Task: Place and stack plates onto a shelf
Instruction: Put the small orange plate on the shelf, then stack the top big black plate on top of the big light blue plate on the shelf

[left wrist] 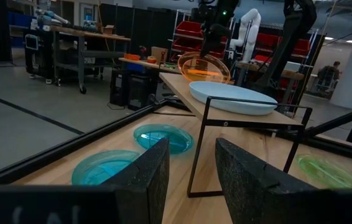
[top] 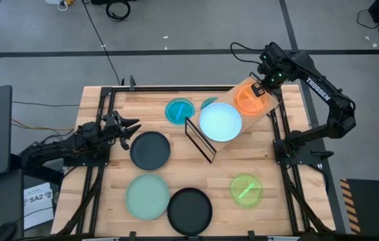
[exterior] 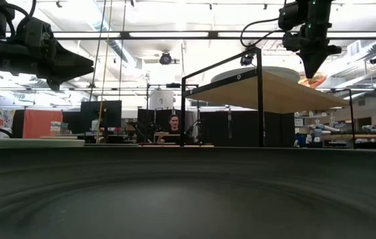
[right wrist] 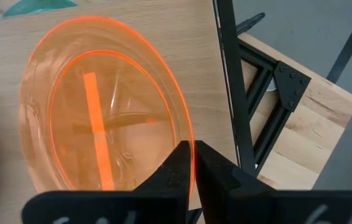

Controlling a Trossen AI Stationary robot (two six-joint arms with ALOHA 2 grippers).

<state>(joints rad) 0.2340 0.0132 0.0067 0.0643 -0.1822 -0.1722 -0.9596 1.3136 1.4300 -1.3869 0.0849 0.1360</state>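
Shelf (top: 272,107), wooden board on black wire frame: held two plates, light blue plate (top: 220,122) and orange plate (top: 249,98), side by side, not stacked; right gripper (right wrist: 193,163) pinched the orange plate's rim, fingers nearly together; left gripper (top: 130,128) waited with fingers parted and empty beside a black plate (top: 150,150); mint green plate (top: 146,196), second black plate (top: 189,210), lime green plate (top: 246,189) and two teal plates (top: 180,110) remained on the tabletop (top: 102,201); task judged under halfway.
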